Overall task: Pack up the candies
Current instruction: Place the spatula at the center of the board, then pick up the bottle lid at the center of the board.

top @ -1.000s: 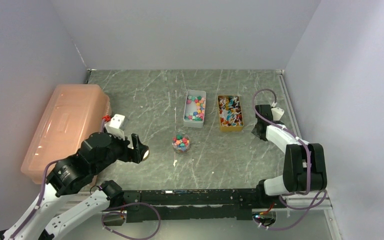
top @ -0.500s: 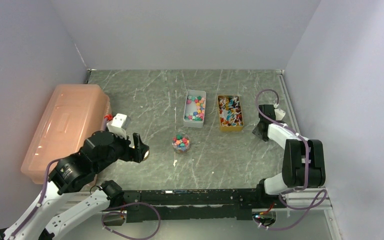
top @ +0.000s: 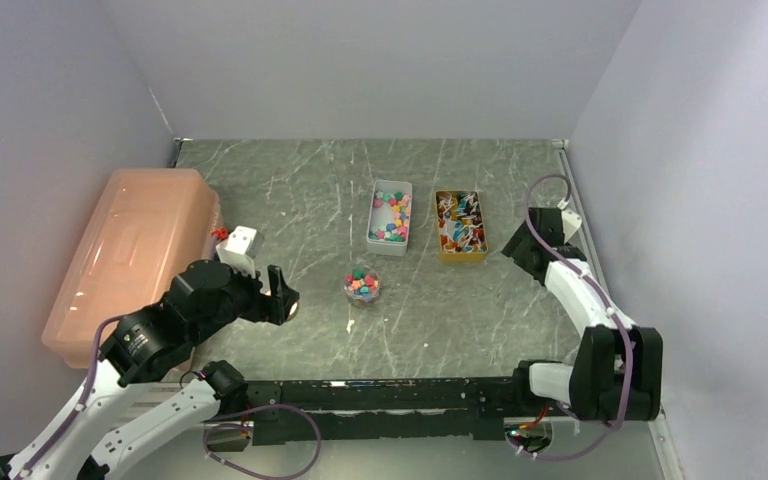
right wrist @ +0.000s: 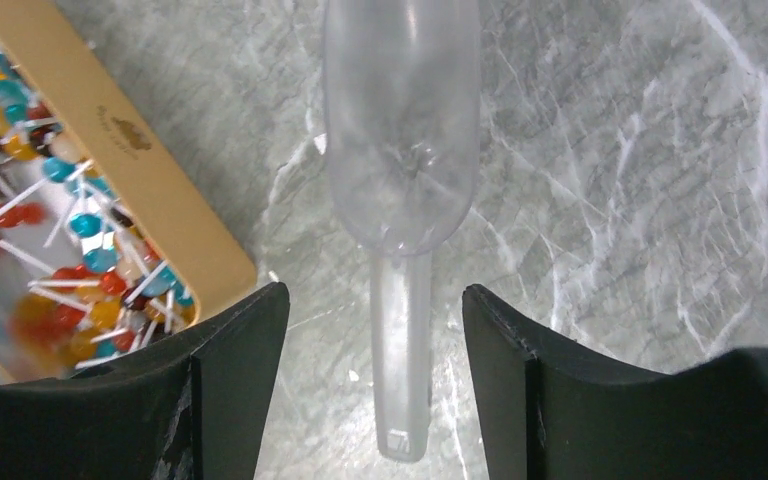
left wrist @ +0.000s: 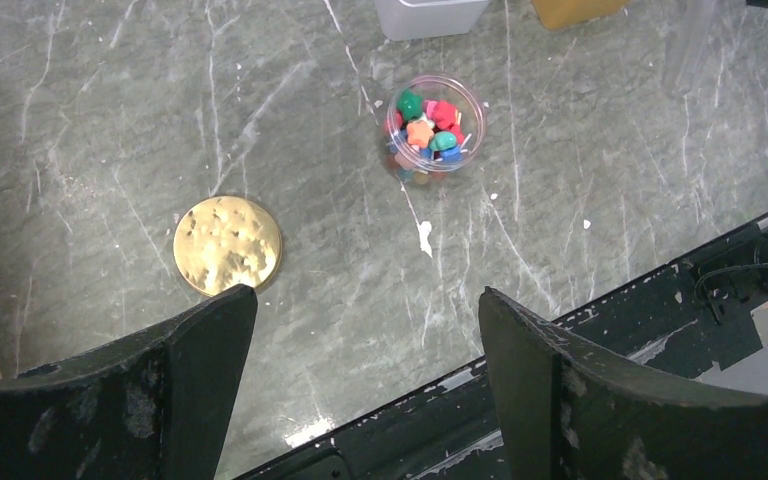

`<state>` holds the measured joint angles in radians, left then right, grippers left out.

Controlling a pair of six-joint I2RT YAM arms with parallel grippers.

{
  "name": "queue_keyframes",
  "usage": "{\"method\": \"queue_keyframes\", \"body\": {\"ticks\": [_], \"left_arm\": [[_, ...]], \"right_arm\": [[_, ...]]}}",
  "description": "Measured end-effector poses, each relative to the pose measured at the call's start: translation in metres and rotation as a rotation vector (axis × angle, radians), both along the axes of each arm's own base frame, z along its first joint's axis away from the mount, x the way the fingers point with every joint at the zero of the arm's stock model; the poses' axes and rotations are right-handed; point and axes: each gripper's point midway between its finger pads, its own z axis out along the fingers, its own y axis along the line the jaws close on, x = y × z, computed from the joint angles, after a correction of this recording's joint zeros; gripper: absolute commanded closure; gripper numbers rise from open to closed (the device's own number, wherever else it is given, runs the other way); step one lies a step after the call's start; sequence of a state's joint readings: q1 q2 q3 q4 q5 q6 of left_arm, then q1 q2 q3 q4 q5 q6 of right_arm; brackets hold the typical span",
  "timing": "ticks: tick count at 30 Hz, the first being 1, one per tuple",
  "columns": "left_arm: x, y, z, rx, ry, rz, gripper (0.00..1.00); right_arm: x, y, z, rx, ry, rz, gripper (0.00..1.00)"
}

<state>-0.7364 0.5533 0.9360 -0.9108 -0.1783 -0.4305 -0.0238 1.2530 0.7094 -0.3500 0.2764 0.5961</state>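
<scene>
While the jar [left wrist: 390, 150] ahead and to the right of the left end effector [left wrist: 365, 303] looks full of candies [left wrist: 444, 112], the step in hand is probably to close it with the gold lid [left wrist: 227, 245]. This lid lies flat on the bench [left wrist: 110, 120], just ahead of the left finger. The left end effector hangs wide open and holds nothing.

To do this well, I think it should centre over the lid, come straight down and take it by the rim, because a flat lid can slip away easily. More candies lie in the white tray [top: 391, 217], beyond the jar.

The black rail [left wrist: 380, 440] at the bench edge is behind the left end effector, so there is little room behind it. Between lid and jar the bench is free.

The right end effector [right wrist: 372, 300] is also open, with a clear scoop [right wrist: 402, 150] lying between its fingers and, it seems, touching neither. The yellow box [right wrist: 110, 150] sits close on its left.
</scene>
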Motion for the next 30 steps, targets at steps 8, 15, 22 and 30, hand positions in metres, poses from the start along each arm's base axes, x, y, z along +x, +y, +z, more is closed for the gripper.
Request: {"method": "queue_keyframes", "body": {"ticks": [8, 15, 22, 30], "left_arm": [[0.005, -0.004, -0.009, 0.034, 0.038, 0.001, 0.07], [0.013, -0.010, -0.018, 0.055, 0.098, 0.036, 0.07], [0.024, -0.008, -0.040, 0.106, 0.221, 0.169, 0.07], [0.039, 0.001, -0.078, 0.235, 0.366, 0.359, 0.07]], "right_arm": [[-0.012, 0.016, 0.050, 0.043, -0.139, 0.093, 0.28], [-0.024, 0.047, 0.094, 0.110, -0.278, 0.247, 0.20], [-0.034, 0.101, 0.132, 0.142, -0.356, 0.464, 0.12], [-0.055, 0.172, 0.137, 0.133, -0.326, 0.717, 0.03]]}}
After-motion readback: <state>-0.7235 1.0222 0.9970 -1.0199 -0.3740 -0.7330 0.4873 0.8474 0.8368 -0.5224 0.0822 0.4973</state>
